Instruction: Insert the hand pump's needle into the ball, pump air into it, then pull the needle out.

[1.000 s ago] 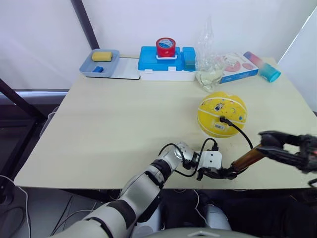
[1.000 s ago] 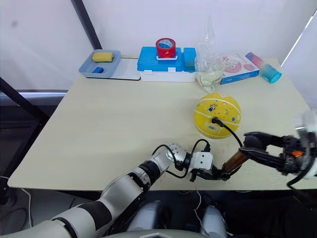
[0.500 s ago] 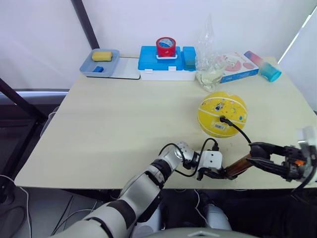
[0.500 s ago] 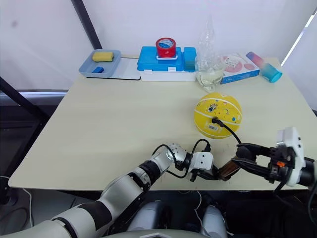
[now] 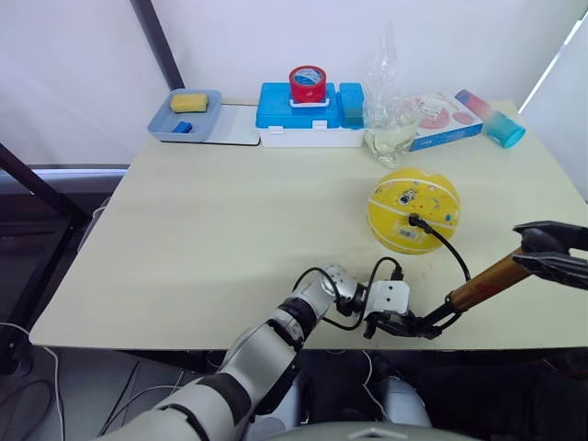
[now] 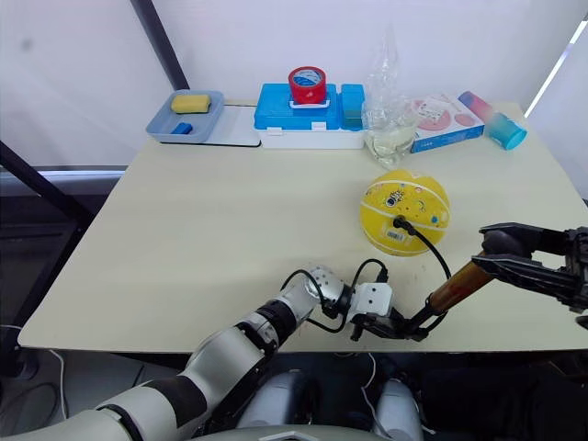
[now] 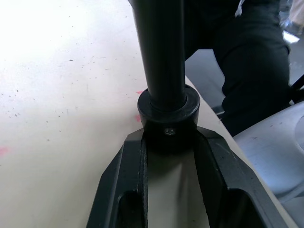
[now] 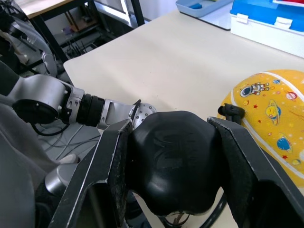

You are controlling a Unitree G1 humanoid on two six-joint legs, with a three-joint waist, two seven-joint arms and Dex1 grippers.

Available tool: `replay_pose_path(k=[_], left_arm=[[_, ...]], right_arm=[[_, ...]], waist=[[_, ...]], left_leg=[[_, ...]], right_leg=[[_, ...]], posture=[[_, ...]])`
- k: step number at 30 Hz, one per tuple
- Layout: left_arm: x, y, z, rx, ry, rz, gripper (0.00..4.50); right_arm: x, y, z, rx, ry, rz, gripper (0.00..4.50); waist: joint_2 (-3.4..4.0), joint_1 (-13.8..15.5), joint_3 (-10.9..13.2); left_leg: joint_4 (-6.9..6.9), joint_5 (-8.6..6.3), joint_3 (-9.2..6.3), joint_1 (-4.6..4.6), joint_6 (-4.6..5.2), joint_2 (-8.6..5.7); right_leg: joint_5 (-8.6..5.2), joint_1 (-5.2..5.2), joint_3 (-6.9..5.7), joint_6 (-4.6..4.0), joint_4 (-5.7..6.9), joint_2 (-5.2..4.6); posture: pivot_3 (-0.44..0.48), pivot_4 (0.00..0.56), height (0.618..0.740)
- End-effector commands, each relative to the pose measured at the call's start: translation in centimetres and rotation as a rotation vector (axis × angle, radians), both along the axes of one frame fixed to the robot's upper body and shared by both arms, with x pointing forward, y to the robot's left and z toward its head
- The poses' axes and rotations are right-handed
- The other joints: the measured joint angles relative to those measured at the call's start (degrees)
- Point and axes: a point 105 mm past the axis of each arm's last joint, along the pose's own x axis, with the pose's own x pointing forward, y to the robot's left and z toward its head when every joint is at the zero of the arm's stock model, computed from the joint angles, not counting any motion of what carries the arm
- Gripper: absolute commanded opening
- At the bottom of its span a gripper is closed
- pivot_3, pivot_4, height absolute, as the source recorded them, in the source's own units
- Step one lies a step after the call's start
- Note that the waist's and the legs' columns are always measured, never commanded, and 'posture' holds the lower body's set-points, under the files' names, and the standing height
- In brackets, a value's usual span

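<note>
The right tool (image 6: 503, 250) is clamped on the hand pump's (image 5: 487, 285) black handle, both fingers (image 8: 247, 161) pressed to the sides of that rounded knob, out near the surface's (image 5: 230, 220) front right corner. Down at the other end, the left tool (image 5: 404, 323) grips the pump's black base cap at the front edge of the surface, one finger (image 7: 126, 183) on each side of the collar. So the bronze-brown barrel slants up between the two tools, low at the left one, high at the right.

From the barrel's lower end the thin black hose (image 5: 446, 243) arcs up and over to the yellow ball (image 5: 412, 209), which sits on the surface just behind the pump. The hose's tip is seated in the ball's side, so the needle looks to be in and this reads as the pumping stage.

Handling-wise, the barrel is rigid metal and likely slick, so the end caps are the sensible places to hold. The hose is limp and will not steady anything. The ball looks light and free to roll, nothing bracing it, so a stroke that tugs the hose could drag it or strain that thin needle. Strokes want to run straight along the barrel.
</note>
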Motion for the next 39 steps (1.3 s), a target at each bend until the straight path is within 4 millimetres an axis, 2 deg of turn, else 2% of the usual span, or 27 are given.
replay_pose_path(k=[1,10,17,20,24,31,34,39], left_arm=[[-2.2,-1.1,-1.9,0.087,0.021,-0.060,0.91],[-2.1,-1.3,-1.8,0.081,0.016,-0.048,0.91],[-1.9,-1.3,-1.7,0.083,0.011,-0.048,0.91],[-1.8,-1.2,-1.6,0.083,0.010,-0.044,0.91],[-1.7,-1.1,-1.7,0.084,0.012,-0.039,0.91],[-1.7,-1.1,-1.7,0.083,0.014,-0.036,0.91],[-1.7,-1.1,-1.7,0.084,0.014,-0.038,0.91],[-1.8,-1.1,-1.7,0.085,0.013,-0.042,0.91]], right_arm=[[0.1,-0.6,2.8,-0.015,-0.121,-0.056,2.00],[0.5,1.4,-4.7,-0.092,0.025,-0.010,2.00],[0.6,1.7,-10.5,-0.146,0.096,-0.003,2.00],[0.5,1.9,-11.6,-0.152,0.091,0.007,2.00],[0.8,1.9,-10.2,-0.112,0.023,0.015,2.00],[1.0,0.3,-5.5,-0.106,-0.084,-0.021,2.00],[0.6,-0.4,-1.7,-0.067,-0.141,-0.043,2.00],[0.3,-0.9,1.5,-0.065,-0.168,-0.056,2.00]], waist=[[-0.07,0.0,0.0],[-0.51,0.0,-0.4],[-0.50,0.0,-0.5],[-0.51,0.0,-0.5],[-0.50,0.1,-0.4],[-0.42,0.1,-0.3],[-0.35,0.0,-0.3],[-0.25,0.0,-0.2]], left_leg=[[0.01,0.00,-0.03,0.01,-0.01,0.01],[0.08,-0.11,-0.04,0.12,-0.23,0.04],[0.22,-0.12,-0.07,0.13,-0.23,0.04],[0.25,-0.11,-0.05,0.13,-0.23,0.04],[0.28,-0.12,-0.07,0.13,-0.24,0.04],[0.29,-0.11,-0.07,0.10,-0.23,0.04],[0.33,-0.12,-0.09,0.08,-0.24,0.04],[0.38,-0.13,-0.16,0.08,-0.25,0.05]], right_leg=[[0.01,0.03,-0.03,-0.01,0.00,0.00],[0.03,0.14,-0.02,0.01,0.02,0.00],[0.03,0.15,-0.02,0.01,0.13,0.01],[0.04,0.15,-0.02,0.01,0.14,0.01],[0.03,0.15,-0.02,0.01,0.19,0.01],[0.04,0.13,-0.02,0.00,0.18,0.00],[0.04,0.13,-0.03,0.00,0.21,-0.01],[0.03,0.10,-0.03,-0.01,0.29,0.00]], posture=[[0.000,0.150,0.729],[0.000,0.150,0.729],[0.000,0.150,0.729],[0.000,0.150,0.729],[0.000,0.150,0.729],[0.000,0.150,0.729],[0.000,0.150,0.729],[0.000,0.150,0.729]])
